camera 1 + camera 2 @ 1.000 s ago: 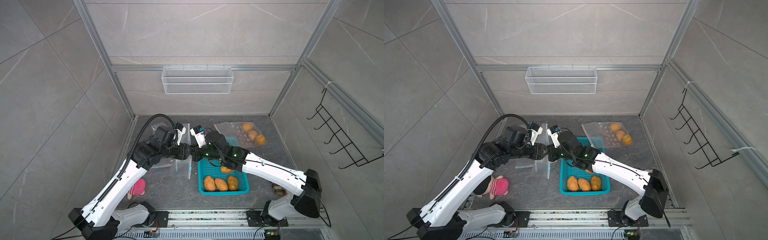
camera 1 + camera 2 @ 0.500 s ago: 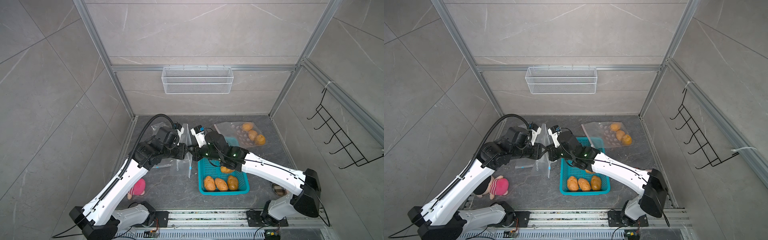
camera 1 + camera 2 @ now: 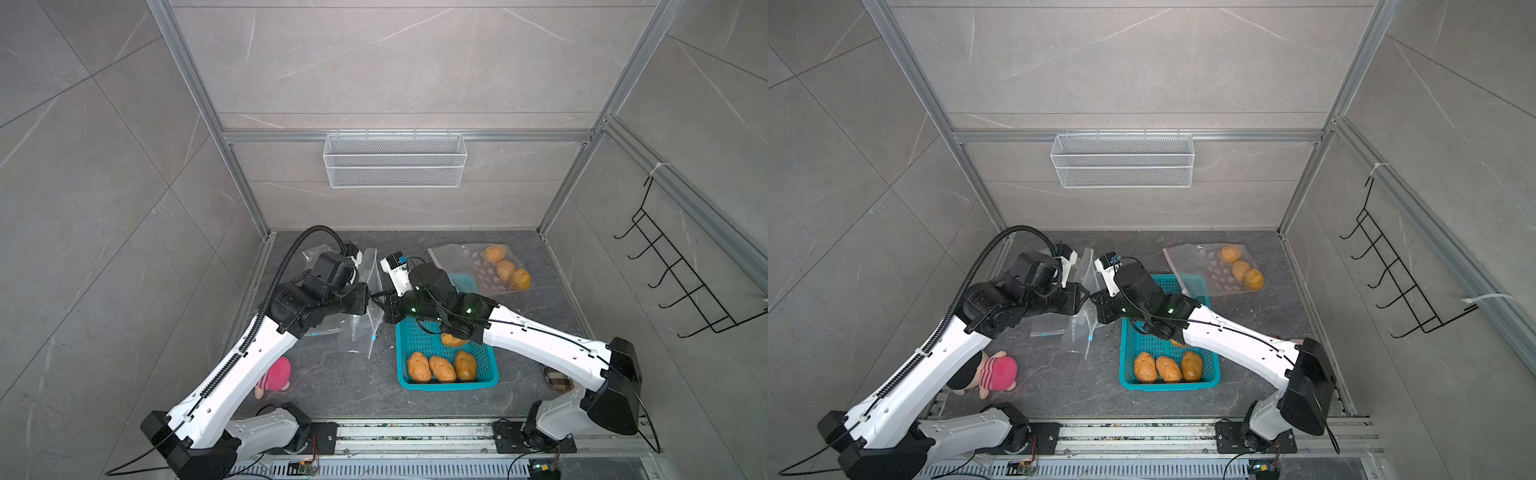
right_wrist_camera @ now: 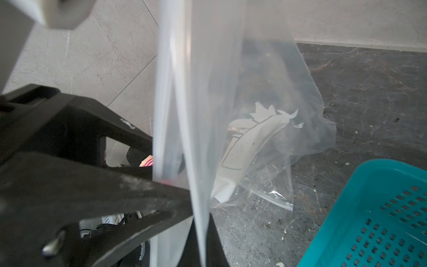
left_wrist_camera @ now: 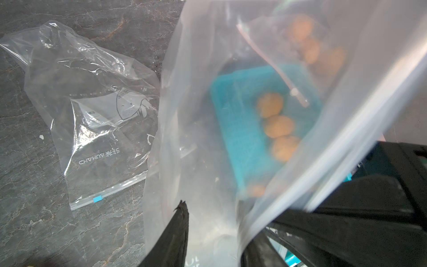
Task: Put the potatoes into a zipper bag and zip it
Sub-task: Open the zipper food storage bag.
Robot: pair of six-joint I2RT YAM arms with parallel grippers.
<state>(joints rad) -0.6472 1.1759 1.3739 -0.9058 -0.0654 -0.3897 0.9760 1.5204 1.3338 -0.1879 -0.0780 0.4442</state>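
Clear bag [image 5: 203, 143] veils potatoes [image 5: 278, 126] (blurred).

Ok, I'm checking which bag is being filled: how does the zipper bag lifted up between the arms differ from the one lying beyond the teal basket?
The lifted bag is held upright, pinched in the right gripper; the far bag lies flat on the table. The lifted bag looks empty; the far bag holds three potatoes. Both are clear plastic zipper bags.

"CHAHUA" brand lettering, printed on flat zipper bag [image 5: 92, 104]
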